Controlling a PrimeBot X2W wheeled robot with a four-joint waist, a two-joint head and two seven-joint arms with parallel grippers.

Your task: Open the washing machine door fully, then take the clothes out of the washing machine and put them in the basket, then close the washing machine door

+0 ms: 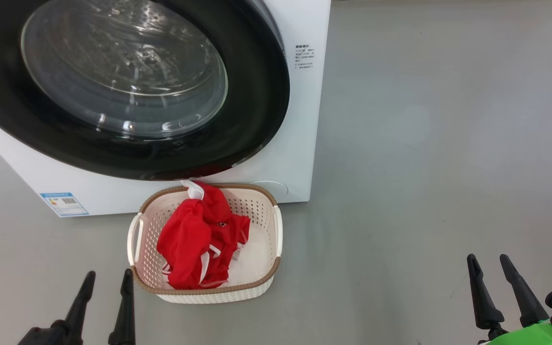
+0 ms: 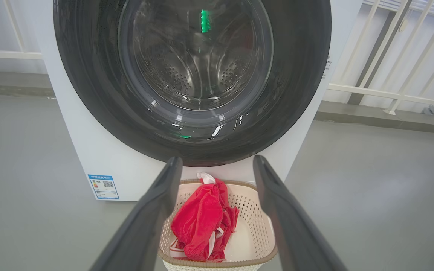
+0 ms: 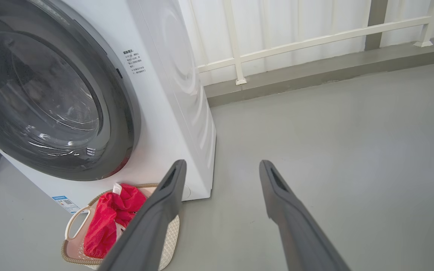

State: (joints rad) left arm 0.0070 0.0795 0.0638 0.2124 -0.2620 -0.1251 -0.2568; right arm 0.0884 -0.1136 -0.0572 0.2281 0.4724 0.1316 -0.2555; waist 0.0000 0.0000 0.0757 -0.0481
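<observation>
Head view: bright red white-trimmed garment (image 1: 199, 239) lies in a small cream perforated plastic basket (image 1: 277, 230) on the grey floor (image 1: 424, 167), just before the big white washing machine (image 1: 300, 143) with its round black-rimmed glass door (image 1: 127, 81) shut; left and right jaws stand open, empty.

A smooth grey floor (image 1: 424, 143) with a dull sheen spreads across the scene, widest on the right. At the far side it meets a low grey kerb (image 3: 315, 73), raised a step above the floor. A white railing (image 3: 315, 39) stands on the kerb, its horizontal bar carried by slim uprights, one ending in a small square foot (image 3: 240, 81). A darker grey post (image 3: 374, 41) rises at the far right. Behind the railing runs a pale white wall (image 3: 277, 22). At the far left, another stretch of white rail (image 2: 6, 54) follows the wall.
</observation>
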